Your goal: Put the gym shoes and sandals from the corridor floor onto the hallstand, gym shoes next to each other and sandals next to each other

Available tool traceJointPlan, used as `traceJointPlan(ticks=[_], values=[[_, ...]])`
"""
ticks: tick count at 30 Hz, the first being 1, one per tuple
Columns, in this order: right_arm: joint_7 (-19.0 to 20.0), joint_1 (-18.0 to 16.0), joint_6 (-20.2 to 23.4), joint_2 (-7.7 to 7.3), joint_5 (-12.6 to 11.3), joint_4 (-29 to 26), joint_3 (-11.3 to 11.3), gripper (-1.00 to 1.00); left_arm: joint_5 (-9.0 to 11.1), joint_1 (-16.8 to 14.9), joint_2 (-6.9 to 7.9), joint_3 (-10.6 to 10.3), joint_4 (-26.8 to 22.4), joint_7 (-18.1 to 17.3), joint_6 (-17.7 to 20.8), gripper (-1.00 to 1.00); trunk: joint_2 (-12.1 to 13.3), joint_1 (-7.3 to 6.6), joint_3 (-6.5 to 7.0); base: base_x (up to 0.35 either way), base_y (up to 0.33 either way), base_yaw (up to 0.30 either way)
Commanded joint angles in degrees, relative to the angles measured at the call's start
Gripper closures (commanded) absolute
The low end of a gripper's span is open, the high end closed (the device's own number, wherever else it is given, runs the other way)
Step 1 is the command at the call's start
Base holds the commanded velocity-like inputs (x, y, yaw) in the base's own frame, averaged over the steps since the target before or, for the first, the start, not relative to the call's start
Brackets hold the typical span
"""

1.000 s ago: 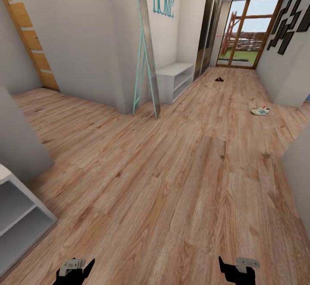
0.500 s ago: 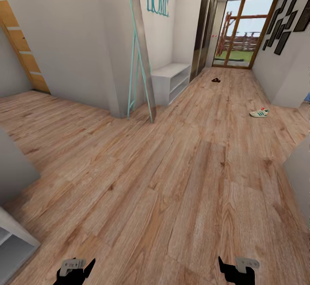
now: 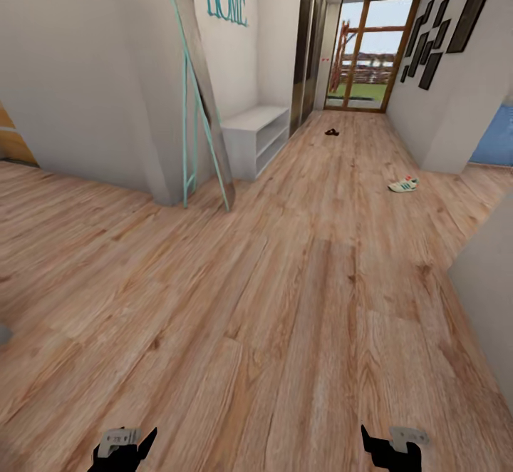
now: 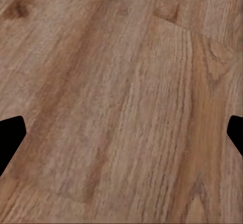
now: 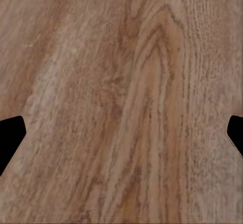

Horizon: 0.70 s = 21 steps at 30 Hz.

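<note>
Whole head view has slid since a second ago: the mirror (image 3: pixel 203 94), the rack (image 3: pixel 251 133) and the shoes have all drifted toward the left of the frame, and the white shelf unit that sat at lower left is gone from view. That's the camera swinging and rolling with the base, not the things moving. Robot is still in transit down the corridor; nothing picked yet.

Rack sits upper centre-left, against the left wall just past the leaning mirror; its bench top and open shelves look bare. Gym shoes (image 3: pixel 403 185) lie on the floor (image 3: pixel 285 301) at right of centre, near the right wall corner. From here they read as one white-green blob with a red spot, probably both shoes close together, too small to be sure. Sandals (image 3: pixel 331 132) are a small dark spot farther up the corridor, upper centre, in front of the glass door (image 3: pixel 360 58), beyond the far end of the rack. All four still on the floor, well apart from the grippers.

Left gripper (image 3: pixel 125 448) at bottom left of the head view, right gripper (image 3: pixel 390 445) at bottom right, both tucked low in the same spots as before. Left wrist view: black fingertips (image 4: pixel 10 135) at opposite edges, plain planks between, so jaws spread wide and empty. Right wrist view: the same, fingertips (image 5: pixel 10 135) far apart over bare wood, holding nothing.

Meaning for the task: the turn lines the robot up with the corridor; gym shoes are the nearer target, so the approach likely goes there first. Zero of four placed.
</note>
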Motion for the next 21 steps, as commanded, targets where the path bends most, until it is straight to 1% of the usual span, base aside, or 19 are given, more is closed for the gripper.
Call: traceJointPlan(ticks=[1,21], values=[[0.18,-0.05,-0.19,-0.01,0.57,0.08,-0.54,-1.00,0.61,-0.04,0.05,-0.46,0.06,-0.11,-0.21,-1.00,-0.02,0.03,-0.05,0.340,0.000,-0.071],[0.09,-0.02,-0.19,-0.01,0.57,0.14,-0.59,-1.00,0.67,-0.04,0.04,-0.52,0.01,-0.11,-0.21,-1.00,-0.02,0.03,-0.05,0.340,0.000,-0.011]])
